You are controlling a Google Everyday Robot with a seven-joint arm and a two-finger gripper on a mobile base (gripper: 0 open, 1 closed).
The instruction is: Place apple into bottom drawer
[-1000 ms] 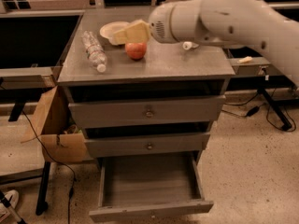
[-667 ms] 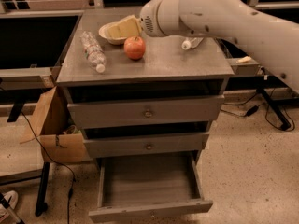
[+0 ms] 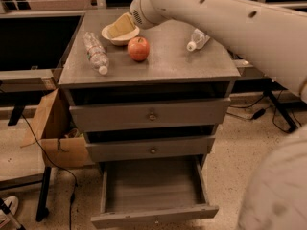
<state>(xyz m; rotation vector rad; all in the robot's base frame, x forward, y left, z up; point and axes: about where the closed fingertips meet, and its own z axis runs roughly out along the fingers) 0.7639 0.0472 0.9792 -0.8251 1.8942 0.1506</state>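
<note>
You have the opening step done, as far as this view shows: the bottom drawer (image 3: 153,188) stands pulled out, its tray open to you from above. The carrying is all still ahead. The apple (image 3: 138,49) sits on the cabinet top (image 3: 168,63), just beside the cream bowl (image 3: 121,39) on its right and front side, and nothing is holding it.

Your gripper (image 3: 120,26) is over the bowl at the back left of the top, near the apple but apart from it. Whether it is spread or closed cannot be told from this angle, so check before you commit.

What is left, by my judgement: bring the gripper across to the apple, take it, lift it clear of the top, carry it forward and down past the two upper drawers, and set it in the tray.

As for containers, the bottom drawer shows only its bare grey floor. The top drawer (image 3: 151,115) and middle drawer (image 3: 152,150) are shut, so their contents are hidden. The bowl's inside is largely covered by the gripper, so you cannot see what it holds, if anything. A cardboard box (image 3: 53,138) stands left of the cabinet, its inside unreadable.
</note>
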